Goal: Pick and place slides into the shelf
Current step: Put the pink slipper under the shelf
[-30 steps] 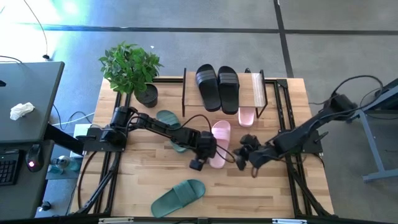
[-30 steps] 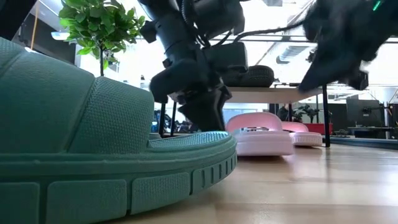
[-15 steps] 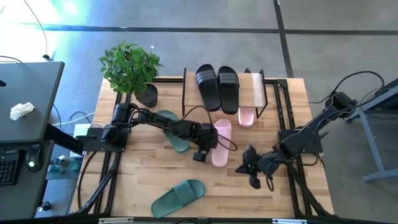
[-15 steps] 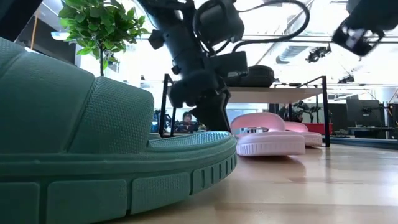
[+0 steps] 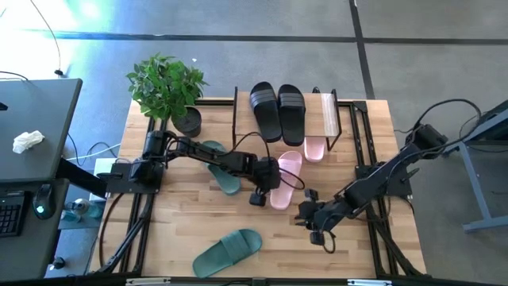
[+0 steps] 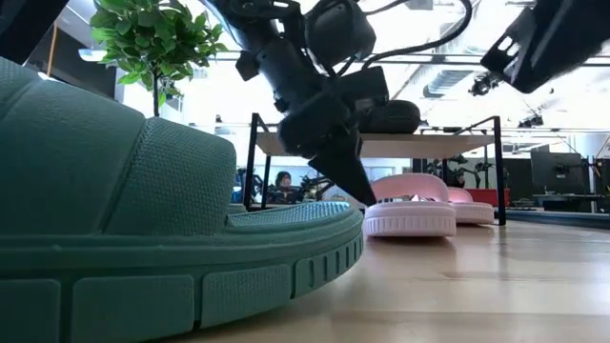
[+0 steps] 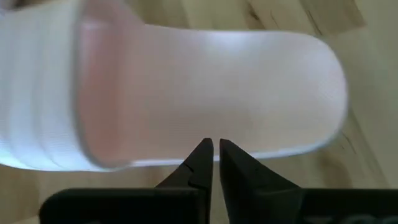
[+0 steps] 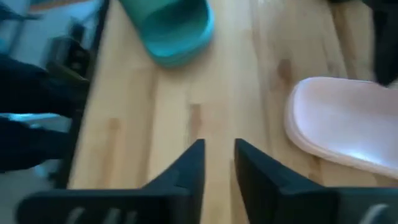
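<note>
I see the tabletop [image 5: 190, 230] carrying the shelf [image 5: 327, 111] at its far edge, black slides [image 5: 278, 111] on top. Mid-tabletop pink slide [image 5: 282, 179]: left claw [image 5: 260, 196] pressed together against its side, pinching nothing. Right claw [image 5: 311, 224] slightly spread, empty, toward the near edge.

high: looking straight down over the whole slatted light wood worktop [image 5: 198, 214] | low: sitting at worktop level, facing across into the room, pressed against a dark green rubber slide [image 6: 143, 238] | left wrist: hovering close over a pale pink rubber slide [image 7: 205, 93] | right wrist: angling down, sharing that pink slide [image 8: 339, 124] and worktop
</note>
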Available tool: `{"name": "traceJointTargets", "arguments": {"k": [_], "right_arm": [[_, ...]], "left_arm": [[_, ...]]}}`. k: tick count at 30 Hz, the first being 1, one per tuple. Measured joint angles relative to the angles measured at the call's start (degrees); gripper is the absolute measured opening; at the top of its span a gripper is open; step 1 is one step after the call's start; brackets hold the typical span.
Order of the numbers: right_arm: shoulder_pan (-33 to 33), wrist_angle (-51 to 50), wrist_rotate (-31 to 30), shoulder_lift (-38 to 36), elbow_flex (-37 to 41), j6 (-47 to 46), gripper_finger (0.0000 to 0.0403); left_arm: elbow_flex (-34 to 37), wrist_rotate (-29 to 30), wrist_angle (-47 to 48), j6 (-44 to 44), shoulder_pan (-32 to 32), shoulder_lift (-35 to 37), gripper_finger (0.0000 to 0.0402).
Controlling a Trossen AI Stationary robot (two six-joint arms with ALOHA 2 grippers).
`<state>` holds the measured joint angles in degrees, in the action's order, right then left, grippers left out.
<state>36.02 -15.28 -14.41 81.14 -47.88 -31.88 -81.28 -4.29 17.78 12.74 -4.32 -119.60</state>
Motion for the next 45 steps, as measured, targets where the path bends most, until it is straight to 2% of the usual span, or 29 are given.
{"name": "traceJointTargets", "arguments": {"k": [6, 12, 17, 22, 28, 36, 45], "right_arm": [[0.01, -6.05, -9.34, 6.87, -4.20, -0.92, 0.0145], [-0.06, -11.56, -17.07, 15.14, -9.77, 3.49, 0.0158], [-0.51, -13.45, -16.65, 20.57, -14.42, 4.76, 0.0158], [-1.39, -19.25, -18.48, 24.58, -18.56, 4.39, 0.0158], [-3.68, -25.26, -17.73, 28.58, -22.32, 2.31, 0.0158], [-4.36, -24.81, -16.97, 29.45, -24.21, 2.32, 0.0158], [-4.88, -25.19, -15.53, 30.11, -24.19, 2.05, 0.0158]], "left_arm": [[-0.02, -3.11, 7.58, 0.18, 1.36, 1.59, 0.0002], [-0.07, -5.71, 11.01, 0.60, 4.32, 2.44, 0.0005], [-0.02, -5.44, 8.92, 0.52, 6.26, 1.63, 0.0002], [-0.04, -4.54, 6.05, 0.30, 6.33, 1.30, 0.0002], [-0.11, -3.67, 2.81, 0.13, 6.18, 0.30, 0.0010], [0.04, -3.86, 2.31, -0.83, 6.21, -0.82, 0.0027], [-0.02, -3.83, -2.95, -1.17, 6.18, -0.69, 0.0042]]}}
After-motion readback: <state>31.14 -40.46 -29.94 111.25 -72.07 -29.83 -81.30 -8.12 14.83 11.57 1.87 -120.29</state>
